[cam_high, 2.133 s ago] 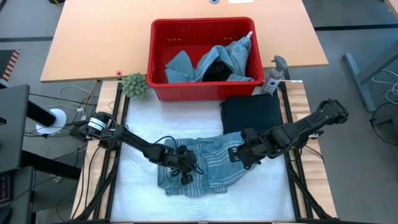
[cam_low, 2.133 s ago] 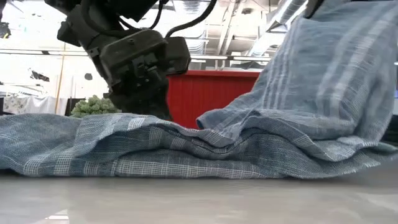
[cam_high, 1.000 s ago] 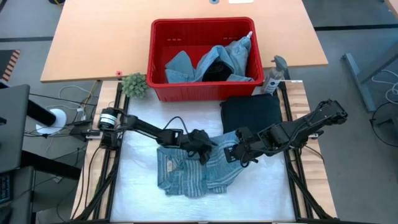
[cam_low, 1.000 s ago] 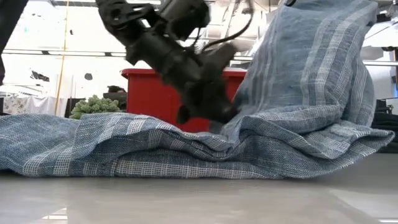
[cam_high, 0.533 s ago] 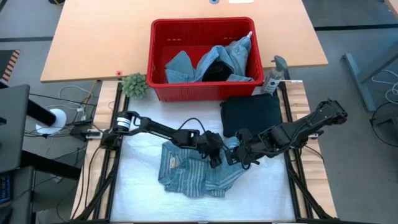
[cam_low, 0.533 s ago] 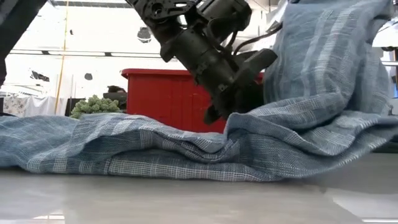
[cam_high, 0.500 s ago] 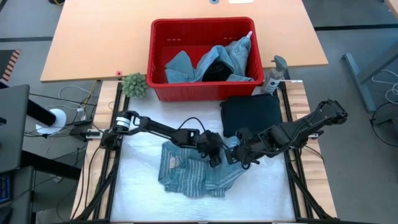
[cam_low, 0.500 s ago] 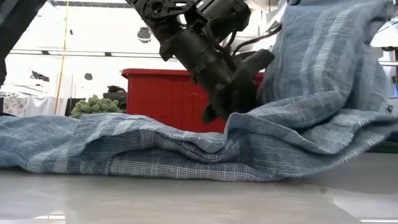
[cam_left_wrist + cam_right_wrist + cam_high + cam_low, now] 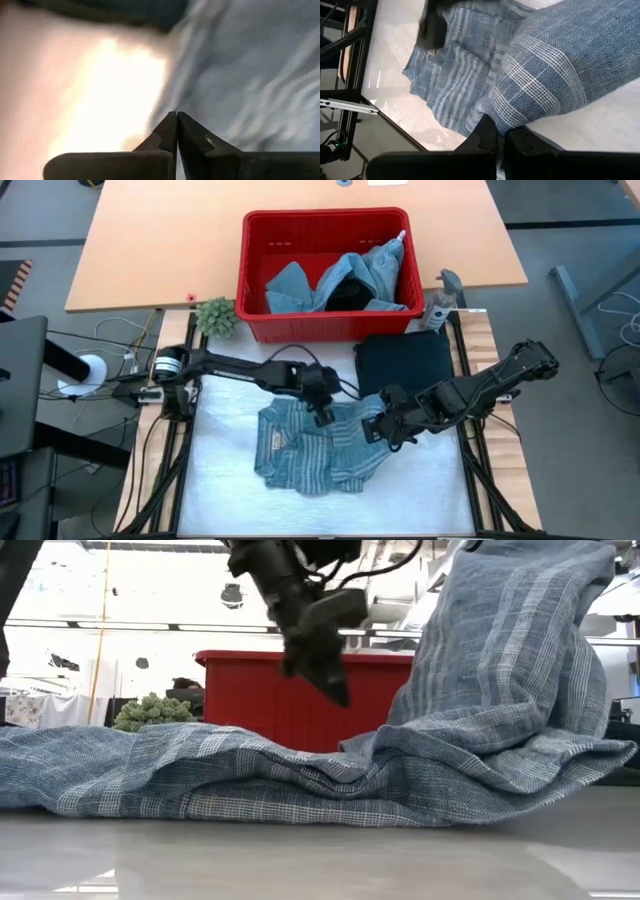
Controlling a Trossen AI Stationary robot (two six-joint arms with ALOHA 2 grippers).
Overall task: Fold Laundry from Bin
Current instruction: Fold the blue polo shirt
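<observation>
- Currently, one blue-grey striped cloth is being kept spread on the white mat in front of the bin, with its right-hand part being lifted off the mat.
- That raised part is being pinched by the right gripper, whose jaws are closed on a fold of the cloth; in the low view the fabric is being held up as a tall hump.
- No cloth is being gripped by the left gripper: its jaws are pressed together, and it is being held just above the cloth's rear edge, apart from the fabric in the low view.
- Inside the one red bin, light blue denim pieces are being kept heaped around a dark garment; an exact count cannot be told.
- One black folded garment is being kept flat just in front of the bin's right end, beside the right gripper.
- One small green plant and one spray bottle are being kept at the bin's left and right sides.
</observation>
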